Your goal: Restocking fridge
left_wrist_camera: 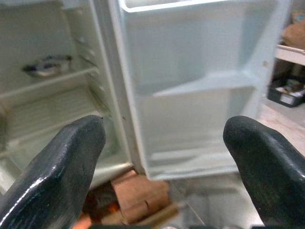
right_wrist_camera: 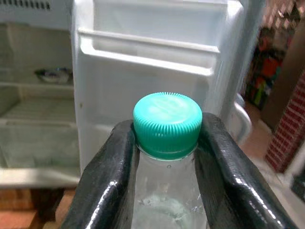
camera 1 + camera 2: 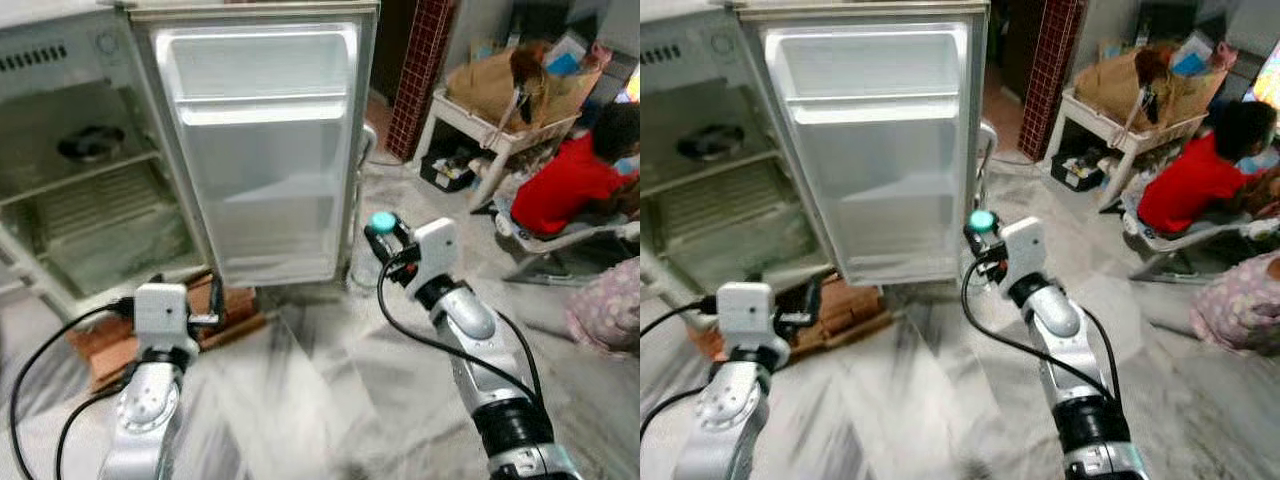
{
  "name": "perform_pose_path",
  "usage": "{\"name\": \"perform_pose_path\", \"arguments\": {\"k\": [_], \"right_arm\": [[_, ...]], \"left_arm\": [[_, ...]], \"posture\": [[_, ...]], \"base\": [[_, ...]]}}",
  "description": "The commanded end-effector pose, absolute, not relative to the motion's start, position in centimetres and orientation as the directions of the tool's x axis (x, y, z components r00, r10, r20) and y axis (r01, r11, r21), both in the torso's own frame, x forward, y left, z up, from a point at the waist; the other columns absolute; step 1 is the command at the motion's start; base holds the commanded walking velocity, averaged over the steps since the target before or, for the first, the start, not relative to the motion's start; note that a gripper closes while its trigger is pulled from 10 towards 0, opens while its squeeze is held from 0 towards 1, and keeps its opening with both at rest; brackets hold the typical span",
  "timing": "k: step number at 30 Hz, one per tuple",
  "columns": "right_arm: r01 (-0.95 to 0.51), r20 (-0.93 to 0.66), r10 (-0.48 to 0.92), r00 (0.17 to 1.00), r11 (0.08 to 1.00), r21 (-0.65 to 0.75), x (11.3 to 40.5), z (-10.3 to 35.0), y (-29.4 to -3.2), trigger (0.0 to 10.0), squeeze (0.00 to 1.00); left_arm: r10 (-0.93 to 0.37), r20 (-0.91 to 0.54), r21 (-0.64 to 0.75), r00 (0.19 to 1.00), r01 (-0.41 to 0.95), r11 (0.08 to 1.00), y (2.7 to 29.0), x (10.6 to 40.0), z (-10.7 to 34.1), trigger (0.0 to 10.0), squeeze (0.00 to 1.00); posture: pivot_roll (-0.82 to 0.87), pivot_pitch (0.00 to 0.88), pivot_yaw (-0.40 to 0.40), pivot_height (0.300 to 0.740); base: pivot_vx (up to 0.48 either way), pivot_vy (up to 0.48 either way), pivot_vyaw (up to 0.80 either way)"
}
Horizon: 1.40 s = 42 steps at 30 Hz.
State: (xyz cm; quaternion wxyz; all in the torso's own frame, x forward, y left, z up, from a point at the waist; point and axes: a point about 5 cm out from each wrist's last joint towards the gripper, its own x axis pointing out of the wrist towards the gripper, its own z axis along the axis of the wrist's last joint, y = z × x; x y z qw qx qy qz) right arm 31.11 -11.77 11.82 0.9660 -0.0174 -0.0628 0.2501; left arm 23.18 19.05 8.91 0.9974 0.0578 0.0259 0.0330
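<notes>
Head view: my right gripper (image 3: 385, 238) carries the bottle (image 3: 381, 228) upright toward the open fridge door (image 3: 262, 150), left gripper (image 3: 205, 305) low, marble floor (image 3: 300, 390) underfoot. Left wrist: my fingers (image 1: 62, 162) spread apart, empty, facing the shelves. Right wrist: fingers clamped under the teal cap (image 2: 167, 121), so it can't slip.

Grey marble floor (image 3: 320, 400), cluttered table (image 3: 480, 125)

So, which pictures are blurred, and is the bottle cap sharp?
Left and right eye views: the marble floor is smeared by motion blur, and the open fridge door is soft. Right wrist view: the teal cap is sharp between the right tool's fingers; the background is soft.
</notes>
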Motion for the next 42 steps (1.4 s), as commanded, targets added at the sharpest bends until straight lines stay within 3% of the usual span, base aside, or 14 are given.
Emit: {"name": "perform_pose_path", "arguments": {"k": [1, 11, 20, 33, 42], "right_arm": [[-0.532, 0.172, 0.537, 0.826, 0.843, -0.079, 31.3, 13.2, -10.2, 10.0, 0.0], [-0.56, 0.167, 0.565, 0.808, 0.825, -0.078, 31.0, 13.0, -9.9, 10.0, 0.0], [-0.565, 0.157, 0.571, 0.806, 0.821, -0.086, 31.0, 12.8, -9.9, 10.0, 0.0], [-0.536, 0.151, 0.545, 0.825, 0.838, -0.098, 31.2, 12.7, -10.2, 10.0, 0.0], [-0.539, 0.146, 0.547, 0.825, 0.837, -0.091, 31.1, 12.6, -10.2, 10.0, 0.0]], "left_arm": [[0.084, -0.05, 0.124, 0.995, -0.077, 0.989, 19.6, 23.1, 8.9, 10.0, 0.0], [0.084, -0.054, 0.122, 0.995, -0.077, 0.99, 19.5, 23.2, 8.8, 10.0, 0.0], [0.081, -0.073, 0.14, 0.994, -0.07, 0.988, 19.4, 23.2, 8.4, 10.0, 0.0], [0.05, -0.097, 0.16, 0.994, -0.034, 0.987, 18.6, 23.2, 8.1, 10.0, 0.0], [0.01, -0.105, 0.146, 0.994, 0.005, 0.989, 18.0, 23.1, 8.2, 10.0, 0.0]], "posture": [[0.06, 0.0, -0.037, 0.74], [0.06, 0.0, -0.039, 0.74], [0.06, 0.0, -0.041, 0.74], [0.06, 0.0, -0.041, 0.74], [0.06, 0.0, -0.04, 0.74]], "base": [[0.412, 0.244, 0.0], [0.392, 0.276, 0.54], [0.378, 0.295, 0.0], [0.443, 0.0, 0.0], [0.0, 0.0, 0.0]]}}
